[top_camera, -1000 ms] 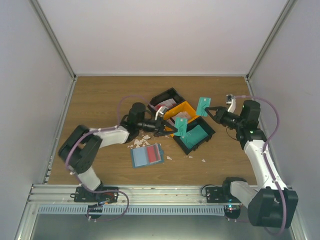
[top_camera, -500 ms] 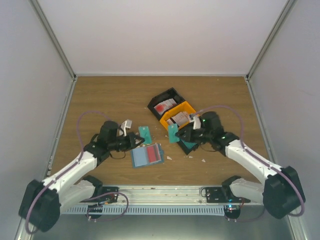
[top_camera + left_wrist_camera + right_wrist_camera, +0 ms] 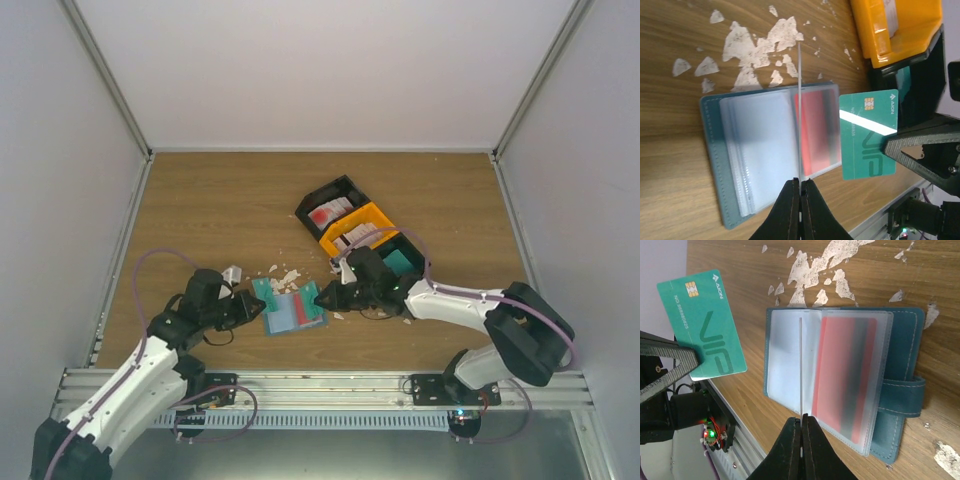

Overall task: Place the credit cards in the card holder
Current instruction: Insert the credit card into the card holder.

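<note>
Both arms are now swung down from the trays [image 3: 321,193] to the card holder [image 3: 298,312], which is laid open between them. A teal card [image 3: 702,322] is clenched in the left gripper [image 3: 800,186] and a second teal card [image 3: 867,132] in the right gripper [image 3: 801,421]. Insertion is judged next.

The table [image 3: 200,200] is viewed from overhead; the card holder [image 3: 760,150] is framed closely by both wrist cameras, from opposite sides.

Each wrist camera sees its own held card [image 3: 799,110] only edge-on. The red card [image 3: 840,375] blurs behind frosted sleeves of the holder [image 3: 900,390], and the orange tray [image 3: 895,30] runs off frame.
</note>
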Controlling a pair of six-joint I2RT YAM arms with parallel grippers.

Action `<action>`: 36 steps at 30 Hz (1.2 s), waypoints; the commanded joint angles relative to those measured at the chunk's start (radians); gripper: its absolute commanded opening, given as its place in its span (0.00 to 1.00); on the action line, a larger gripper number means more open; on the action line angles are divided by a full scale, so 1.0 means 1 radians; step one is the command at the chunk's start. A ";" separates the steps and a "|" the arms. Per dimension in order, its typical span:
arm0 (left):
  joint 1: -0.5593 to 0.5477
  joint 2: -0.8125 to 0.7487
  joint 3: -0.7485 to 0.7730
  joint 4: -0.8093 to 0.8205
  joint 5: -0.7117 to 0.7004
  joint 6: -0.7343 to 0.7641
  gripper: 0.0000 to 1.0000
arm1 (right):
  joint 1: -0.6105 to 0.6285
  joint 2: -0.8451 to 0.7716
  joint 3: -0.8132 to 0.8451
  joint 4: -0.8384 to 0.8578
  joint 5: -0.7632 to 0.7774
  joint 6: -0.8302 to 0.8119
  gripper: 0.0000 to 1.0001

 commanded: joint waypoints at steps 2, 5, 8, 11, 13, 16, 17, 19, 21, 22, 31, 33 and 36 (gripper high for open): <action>0.009 -0.053 -0.008 -0.112 -0.058 -0.017 0.00 | 0.030 0.008 0.017 0.067 0.068 0.049 0.01; 0.009 -0.072 -0.008 -0.136 -0.086 -0.044 0.00 | 0.030 0.022 0.026 0.050 0.075 0.051 0.01; 0.009 -0.076 -0.007 -0.127 -0.129 -0.048 0.00 | 0.033 0.036 0.031 0.055 0.079 0.064 0.00; 0.009 -0.058 -0.005 -0.125 -0.126 -0.033 0.00 | 0.041 0.050 0.037 0.075 0.085 0.084 0.00; 0.009 -0.043 -0.006 -0.126 -0.100 -0.032 0.00 | 0.049 0.065 0.041 0.087 0.083 0.094 0.00; 0.009 -0.031 0.021 -0.178 -0.095 -0.081 0.00 | 0.051 0.084 0.042 0.109 0.058 0.109 0.01; 0.009 -0.033 0.034 -0.187 -0.083 -0.093 0.00 | 0.052 0.085 0.039 0.118 0.057 0.109 0.01; 0.009 -0.035 0.061 -0.211 -0.084 -0.084 0.00 | 0.052 0.089 0.041 0.121 0.076 0.110 0.00; 0.009 -0.031 0.078 -0.273 -0.112 -0.068 0.00 | 0.052 0.106 0.051 0.133 0.073 0.112 0.00; 0.009 -0.031 0.076 -0.297 -0.122 -0.063 0.00 | 0.053 0.118 0.051 0.151 0.065 0.116 0.01; 0.009 -0.014 0.010 -0.264 -0.091 -0.073 0.00 | 0.053 0.188 -0.011 0.307 0.006 0.196 0.00; 0.009 0.003 0.004 -0.244 -0.079 -0.064 0.00 | 0.053 0.206 -0.024 0.347 -0.011 0.226 0.01; 0.009 0.031 -0.003 -0.231 -0.066 -0.054 0.00 | 0.055 0.231 -0.030 0.363 -0.007 0.238 0.01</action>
